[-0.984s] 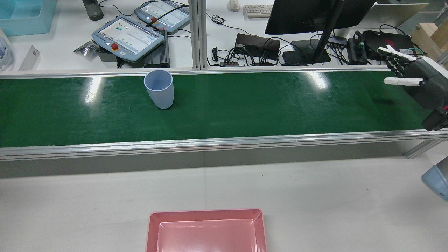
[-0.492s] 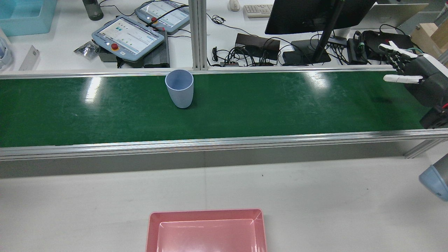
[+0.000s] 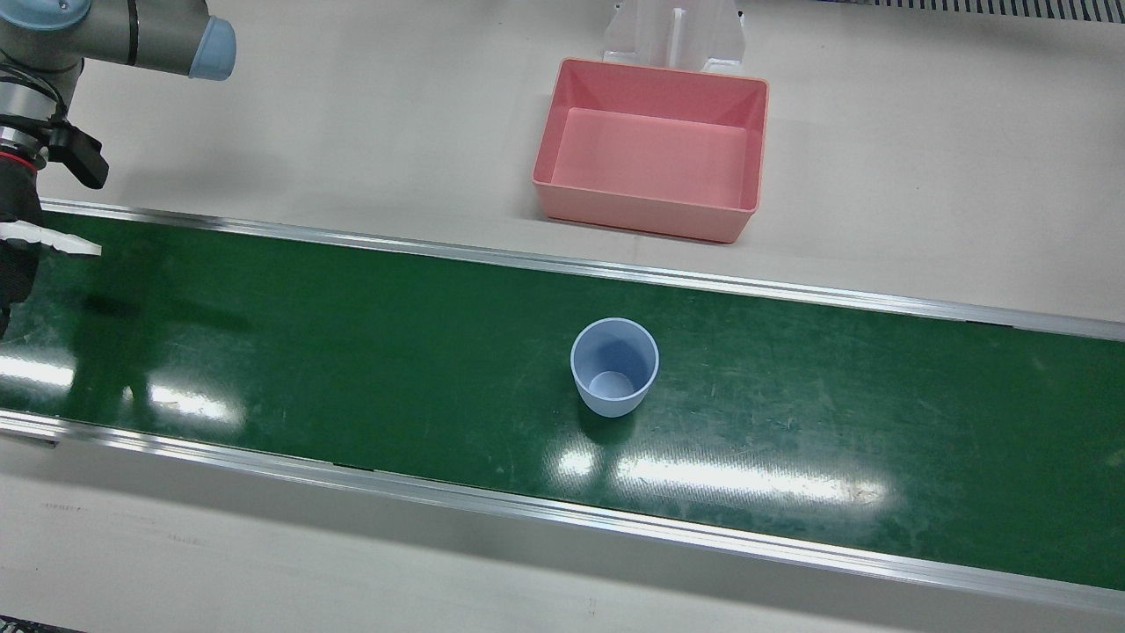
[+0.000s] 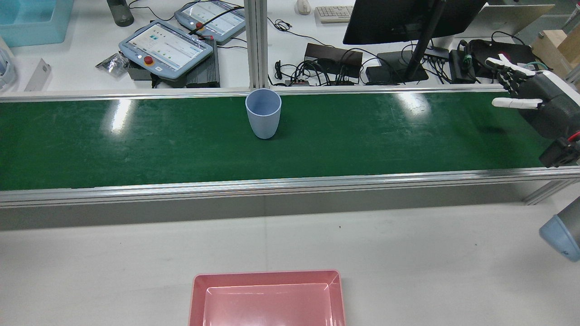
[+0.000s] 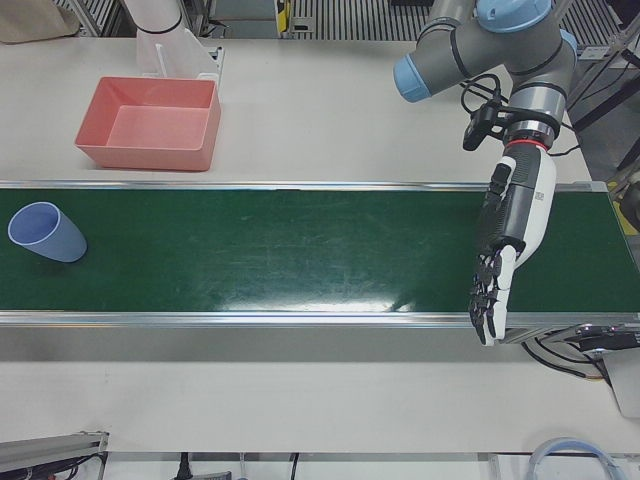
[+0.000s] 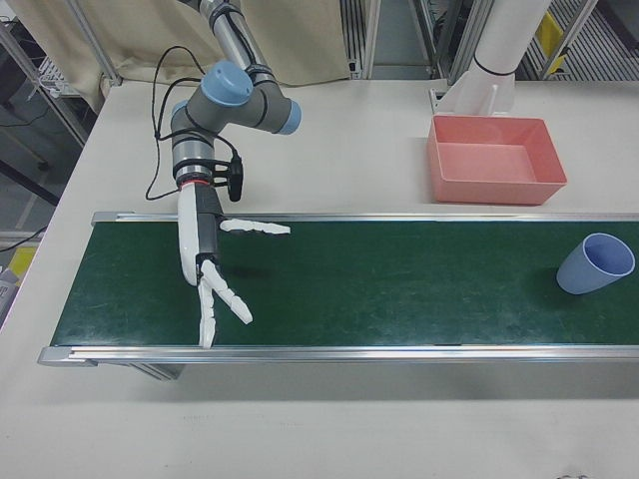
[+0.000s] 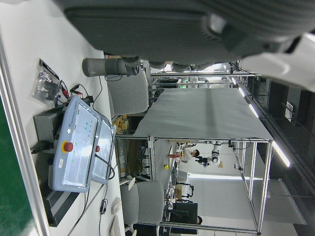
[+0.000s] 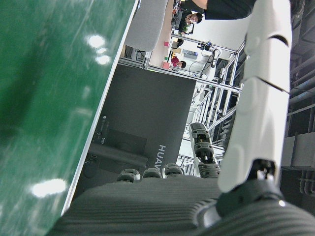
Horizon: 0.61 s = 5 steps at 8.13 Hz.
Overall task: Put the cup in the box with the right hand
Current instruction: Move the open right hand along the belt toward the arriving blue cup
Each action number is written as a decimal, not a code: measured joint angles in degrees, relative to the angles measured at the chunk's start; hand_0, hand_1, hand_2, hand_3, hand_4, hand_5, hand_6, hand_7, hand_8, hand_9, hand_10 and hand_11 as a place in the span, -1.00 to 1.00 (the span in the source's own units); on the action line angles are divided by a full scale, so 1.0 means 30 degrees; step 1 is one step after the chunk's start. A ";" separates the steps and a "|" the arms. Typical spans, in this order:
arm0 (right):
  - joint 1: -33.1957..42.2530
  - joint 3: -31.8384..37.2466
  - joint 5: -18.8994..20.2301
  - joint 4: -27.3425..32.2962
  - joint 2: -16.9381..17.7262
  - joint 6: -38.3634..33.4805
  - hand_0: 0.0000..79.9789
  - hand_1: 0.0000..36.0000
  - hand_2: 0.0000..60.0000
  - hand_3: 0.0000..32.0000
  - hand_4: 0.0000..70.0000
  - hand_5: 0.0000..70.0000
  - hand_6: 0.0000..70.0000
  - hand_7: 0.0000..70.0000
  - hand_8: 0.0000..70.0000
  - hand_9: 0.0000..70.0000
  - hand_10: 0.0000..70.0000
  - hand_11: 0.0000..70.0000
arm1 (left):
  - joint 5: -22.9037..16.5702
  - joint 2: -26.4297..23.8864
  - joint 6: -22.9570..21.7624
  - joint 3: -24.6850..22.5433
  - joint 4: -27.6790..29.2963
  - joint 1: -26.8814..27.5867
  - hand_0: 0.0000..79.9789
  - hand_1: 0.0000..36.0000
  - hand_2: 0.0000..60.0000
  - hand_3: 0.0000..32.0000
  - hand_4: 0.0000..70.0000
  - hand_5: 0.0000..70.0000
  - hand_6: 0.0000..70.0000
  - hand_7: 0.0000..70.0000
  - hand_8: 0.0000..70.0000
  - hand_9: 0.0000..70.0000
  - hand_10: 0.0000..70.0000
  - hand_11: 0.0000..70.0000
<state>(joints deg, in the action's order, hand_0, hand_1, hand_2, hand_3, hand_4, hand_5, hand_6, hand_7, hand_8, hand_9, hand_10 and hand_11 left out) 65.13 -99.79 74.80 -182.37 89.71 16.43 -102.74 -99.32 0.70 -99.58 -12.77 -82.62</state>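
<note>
A light blue cup point(image 3: 614, 367) point(image 4: 263, 113) stands upright, with nothing inside, on the green conveyor belt point(image 3: 352, 352), near the belt's far rail in the rear view. It also shows at the belt's left end in the left-front view point(image 5: 45, 232) and at its right end in the right-front view point(image 6: 596, 263). The pink box point(image 3: 644, 220) point(image 4: 267, 273) sits on the white table beside the belt, with nothing in it. My right hand point(image 4: 530, 97) point(image 6: 212, 269) hovers open over the belt's end, far from the cup. My left hand point(image 5: 510, 240) hangs open over the opposite end.
Aluminium rails point(image 4: 290, 183) border the belt on both sides. Beyond the far rail are teach pendants point(image 4: 165, 47), a monitor point(image 4: 408, 20) and cables. The right arm's elbow point(image 4: 559, 235) juts in at the rear view's right edge.
The cup has travelled along the belt, rightward in the rear view, towards my right hand. The right hand has shifted slightly and stays open.
</note>
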 measured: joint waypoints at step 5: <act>-0.0973 -0.0780 -0.0048 0.0000 -0.0019 0.0023 0.37 0.33 -0.76 -1.00 -0.98 -0.81 -0.91 -0.87 -1.00 -1.00 -0.99 -0.92 | 0.0008 0.0000 0.0000 -0.0001 -0.0010 0.0000 -1.00 -1.00 -1.00 -1.00 -1.00 -1.00 -1.00 -1.00 -1.00 -1.00 -1.00 -1.00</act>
<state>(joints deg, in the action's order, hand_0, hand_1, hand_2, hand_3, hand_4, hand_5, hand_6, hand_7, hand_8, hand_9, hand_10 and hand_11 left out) 62.21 -102.13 74.65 -182.37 89.65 16.50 -102.71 -99.31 0.70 -99.58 -12.80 -82.62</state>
